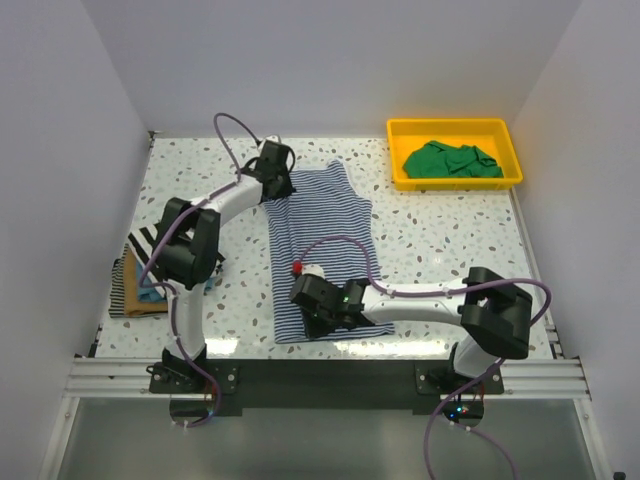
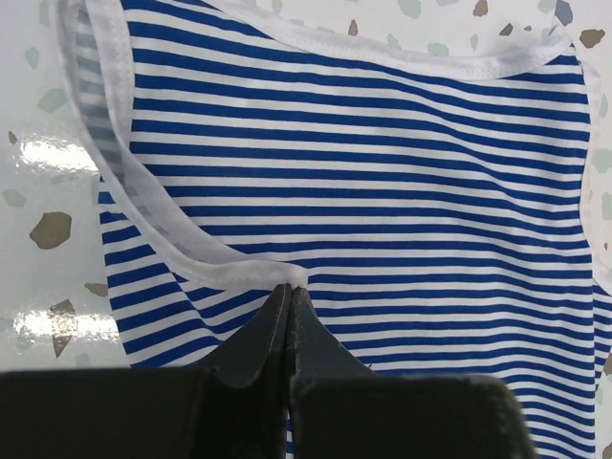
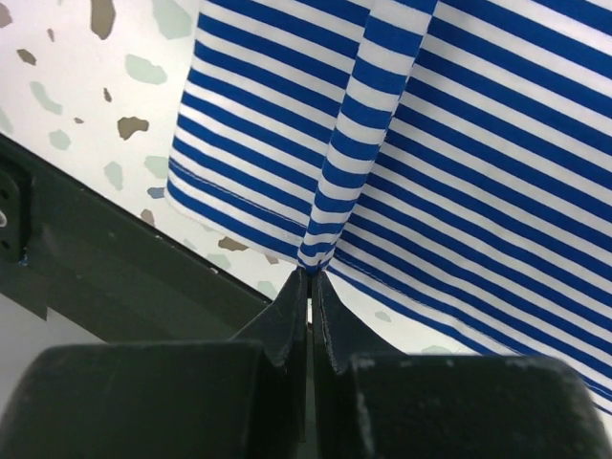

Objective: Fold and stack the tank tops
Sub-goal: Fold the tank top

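The thin navy-white striped tank top (image 1: 320,240) lies lengthwise in the middle of the table. My left gripper (image 1: 276,176) is at its far left shoulder, shut on the white armhole trim (image 2: 287,277). My right gripper (image 1: 322,318) is at its near hem, shut on a pinched fold of the striped cloth (image 3: 316,256). A green tank top (image 1: 452,160) lies crumpled in the yellow tray (image 1: 398,172). A pile of folded tops (image 1: 135,285), tan, blue and bold black-white striped, sits at the left edge, partly hidden by the left arm.
The black front rail (image 1: 320,372) runs along the near table edge just under my right gripper, and it also shows in the right wrist view (image 3: 115,258). White walls close the table on three sides.
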You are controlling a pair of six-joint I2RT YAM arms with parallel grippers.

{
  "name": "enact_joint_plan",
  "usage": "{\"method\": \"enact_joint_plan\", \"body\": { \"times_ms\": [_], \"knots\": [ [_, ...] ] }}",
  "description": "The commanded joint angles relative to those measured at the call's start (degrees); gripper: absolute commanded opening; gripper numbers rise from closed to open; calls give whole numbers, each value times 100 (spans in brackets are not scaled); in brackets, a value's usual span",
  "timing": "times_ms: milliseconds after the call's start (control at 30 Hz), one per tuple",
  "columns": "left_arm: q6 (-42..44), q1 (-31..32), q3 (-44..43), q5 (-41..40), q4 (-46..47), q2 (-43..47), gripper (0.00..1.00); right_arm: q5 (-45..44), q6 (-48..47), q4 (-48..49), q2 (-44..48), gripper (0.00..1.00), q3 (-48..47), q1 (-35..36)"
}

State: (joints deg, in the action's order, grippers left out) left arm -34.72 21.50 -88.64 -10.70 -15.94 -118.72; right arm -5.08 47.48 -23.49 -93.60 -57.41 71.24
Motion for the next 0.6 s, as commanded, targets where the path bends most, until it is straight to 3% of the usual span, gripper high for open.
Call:
{"method": "enact_joint_plan", "body": {
  "times_ms": [0, 300, 467, 567],
  "knots": [
    [141, 65, -241, -20, 443, -99, 0, -45, 287, 90, 272, 0, 133, 83],
    [290, 223, -259, 279, 671, -389, 2, -406, 498, -33, 351, 0, 432, 135],
    [387, 232, -153, 349, 882, -249, 33, -810, 464, -331, 579, 23, 345, 188],
    [501, 232, -180, 419, 988, -144, 41, -1239, 420, -753, 746, 34, 108, 276]
  ]
}}
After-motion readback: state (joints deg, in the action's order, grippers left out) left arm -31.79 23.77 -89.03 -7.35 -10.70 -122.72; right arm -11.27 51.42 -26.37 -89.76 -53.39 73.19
